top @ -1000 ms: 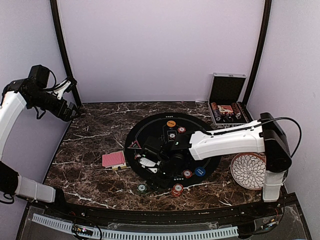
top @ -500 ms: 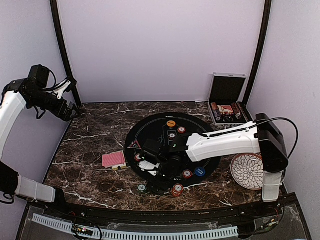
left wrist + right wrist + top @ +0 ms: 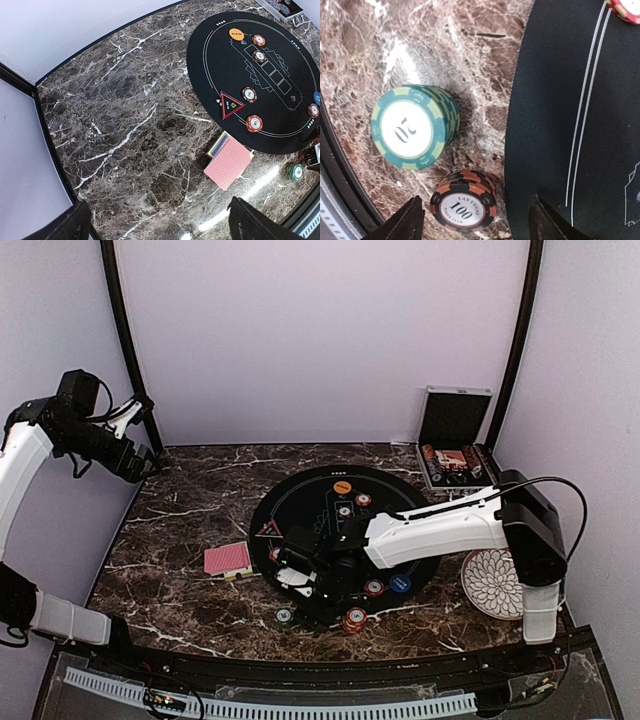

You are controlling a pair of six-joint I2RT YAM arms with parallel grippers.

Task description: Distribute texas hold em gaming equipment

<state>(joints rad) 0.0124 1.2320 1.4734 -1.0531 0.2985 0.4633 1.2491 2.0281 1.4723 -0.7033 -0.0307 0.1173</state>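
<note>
Marble worktop (image 3: 180, 530): a chip pickup is in hand. Right gripper (image 3: 476, 212) is held apart astride the black-and-orange chip stack (image 3: 463, 206); closing is judged next. Left gripper (image 3: 160, 222) is parked apart.

1. This looks like a robot lab, inside a small test booth.
2. Plain pale purple walls (image 3: 320, 330) stand on three sides, with black posts (image 3: 125, 350) in the corners.
3. Two white robot arms (image 3: 440, 525) sit at the near edge of the dark marble tabletop (image 3: 190, 530).
4. A white cable track (image 3: 270, 708) runs along the front.
</note>
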